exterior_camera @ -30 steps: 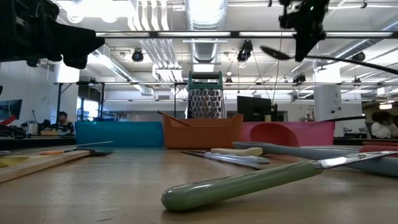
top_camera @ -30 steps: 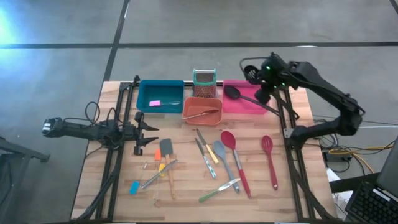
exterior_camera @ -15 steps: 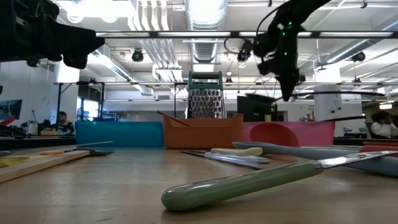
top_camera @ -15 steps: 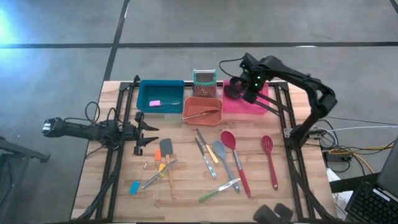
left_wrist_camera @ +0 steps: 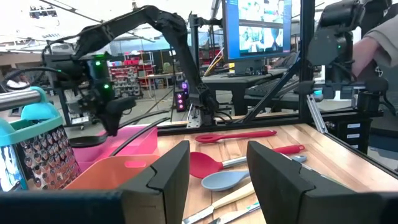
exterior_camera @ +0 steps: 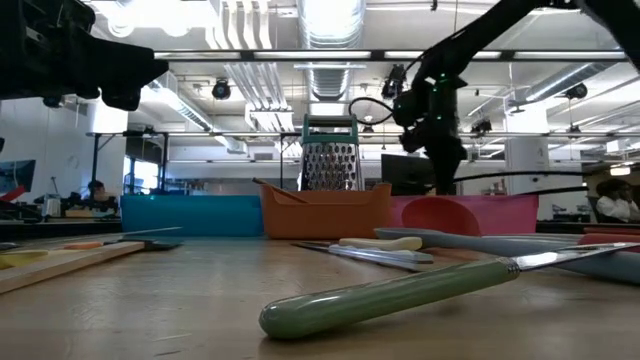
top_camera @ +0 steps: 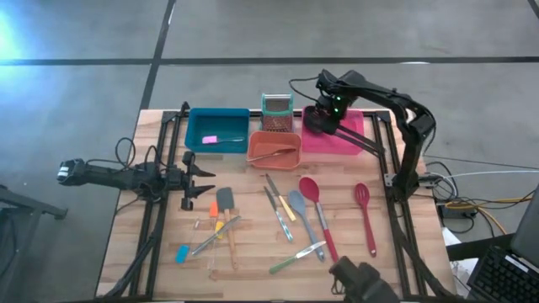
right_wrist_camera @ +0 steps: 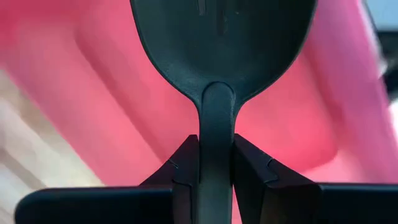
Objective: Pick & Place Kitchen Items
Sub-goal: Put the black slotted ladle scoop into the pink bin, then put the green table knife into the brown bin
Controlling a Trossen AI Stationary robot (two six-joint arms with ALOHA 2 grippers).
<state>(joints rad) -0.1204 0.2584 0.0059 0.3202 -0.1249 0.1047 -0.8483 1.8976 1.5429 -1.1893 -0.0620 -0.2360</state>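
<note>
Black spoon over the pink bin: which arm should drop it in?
The right arm. Its fingers are shut on the black spoon, right above the pink bin. The left gripper waits open at the table's left edge, far away and holding nothing.

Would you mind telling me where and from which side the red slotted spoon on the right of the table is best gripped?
Probably mid-handle, from straight above. The red slotted spoon lies flat and apart from the other utensils, its slim handle running toward the table's near edge with its head pointing toward the pink bin, so fingers can straddle the handle crosswise without nudging neighbours.
</note>
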